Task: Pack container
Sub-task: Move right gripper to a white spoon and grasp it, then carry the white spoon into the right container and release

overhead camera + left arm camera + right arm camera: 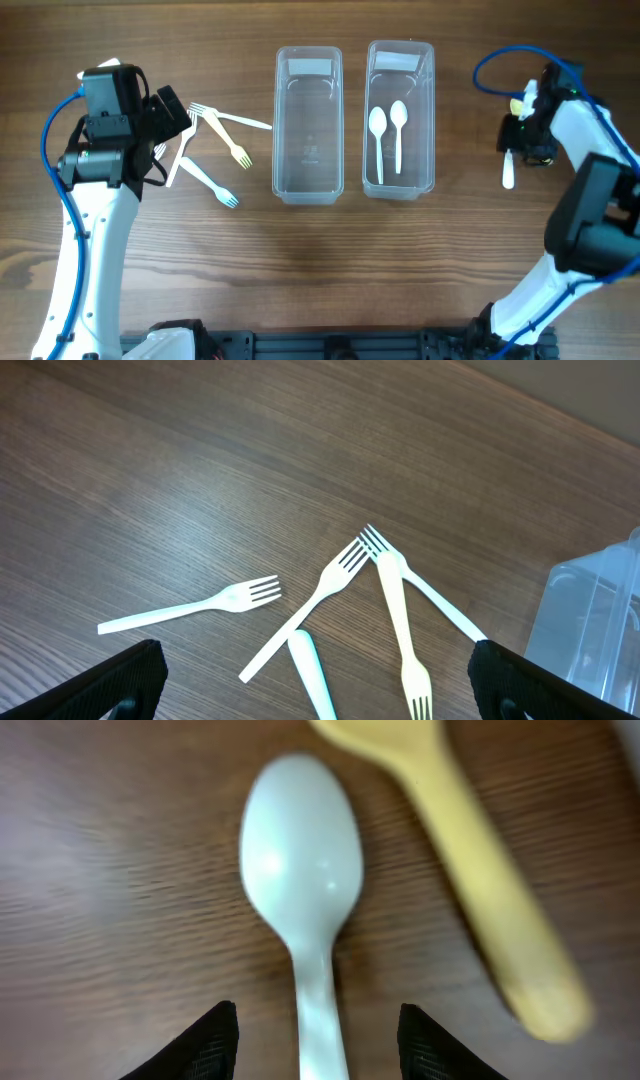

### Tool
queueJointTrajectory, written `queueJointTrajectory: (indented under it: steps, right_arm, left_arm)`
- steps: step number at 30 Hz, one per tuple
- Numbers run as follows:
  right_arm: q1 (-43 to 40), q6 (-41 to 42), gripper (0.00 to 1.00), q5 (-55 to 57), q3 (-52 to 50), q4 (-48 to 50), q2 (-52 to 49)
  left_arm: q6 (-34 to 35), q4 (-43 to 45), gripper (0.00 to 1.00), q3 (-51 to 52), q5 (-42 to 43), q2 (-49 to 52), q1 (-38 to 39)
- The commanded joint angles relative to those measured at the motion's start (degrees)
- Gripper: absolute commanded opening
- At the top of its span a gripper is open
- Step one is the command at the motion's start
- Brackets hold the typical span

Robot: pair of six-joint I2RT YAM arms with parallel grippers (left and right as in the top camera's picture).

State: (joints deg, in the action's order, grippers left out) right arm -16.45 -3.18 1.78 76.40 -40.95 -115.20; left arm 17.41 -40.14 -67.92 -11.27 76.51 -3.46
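Right gripper [320, 1042] first: parted, one dark fingertip [215, 1040] on each side of a white spoon [300, 870], clear of its handle, pinching nothing. Spoon flat on the wooden table [300, 270], bowl up and pointing away from the wrist camera. Just right of it in that view, a yellow spoon [490, 890], slanted, apart from the white one. From overhead, the same gripper [522, 135] low at the right side of the table, well right of both containers, white spoon [508, 170] poking out toward the near edge.

Left gripper [335, 685] next: opened wide, holding nothing, hovering above a scatter of forks. At the left of the wrist view, a lone fork [190, 605] lying by itself, tines to the right. Right of that, three forks [345, 570] meeting at one end, one of them yellowish. Nearest the fingers, a pale handle [310, 670], head out of frame, kind not clear. From overhead, this gripper [168, 112] at the left side of the table, over the handles.

Further out, in the middle of the table toward the far side: a clear left container [308, 192] and a clear right container [425, 110], just beside each other, long sides parallel. In the right one, two packed spoons [377, 125], white, side by side, bowls toward the far end.
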Motion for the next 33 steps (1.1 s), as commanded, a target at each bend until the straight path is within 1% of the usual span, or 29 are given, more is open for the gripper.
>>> queueJointTrajectory:
  steps: [1, 4, 8, 9, 17, 20, 24, 33]
  right_arm:
    - [-0.04, 0.76, 0.52, -0.11, -0.42, 1.11, -2.62]
    - [-0.09, 1.33, 0.5, -1.81, -0.42, 1.79, -4.04]
    - [-0.09, 1.88, 0.33, -1.86, -0.42, 1.42, -5.13]
    - [-0.09, 1.92, 0.27, -1.88, -0.42, 1.2, -5.22]
    - [-0.09, 2.69, 0.06, -1.86, -0.42, 0.59, -5.24]
    - [-0.09, 4.74, 0.04, -1.86, -0.39, 0.74, -5.11]
    - [-0.07, 4.7, 0.04, -1.88, -0.35, 0.83, -3.69]
    - [0.15, 4.81, 0.04, -7.06, -0.35, 1.29, 6.5]
  left_arm:
    - [-0.72, 0.0, 1.0, -1.05, -0.52, -0.22, -0.24]
    - [-0.7, 0.0, 1.0, -1.05, -0.55, -0.22, -0.24]
    - [-0.7, 0.0, 1.0, -1.05, -0.55, -0.22, -0.24]
    - [-0.72, 0.0, 1.0, -1.05, -0.55, -0.22, -0.24]
    - [-0.7, 0.0, 1.0, -1.05, -0.52, -0.22, -0.24]
    - [-0.72, 0.0, 1.0, -1.05, -0.55, -0.22, -0.24]
    - [-0.7, 0.0, 1.0, -1.05, -0.55, -0.22, -0.24]
    - [-0.7, 0.0, 1.0, -1.05, -0.55, -0.22, -0.24]
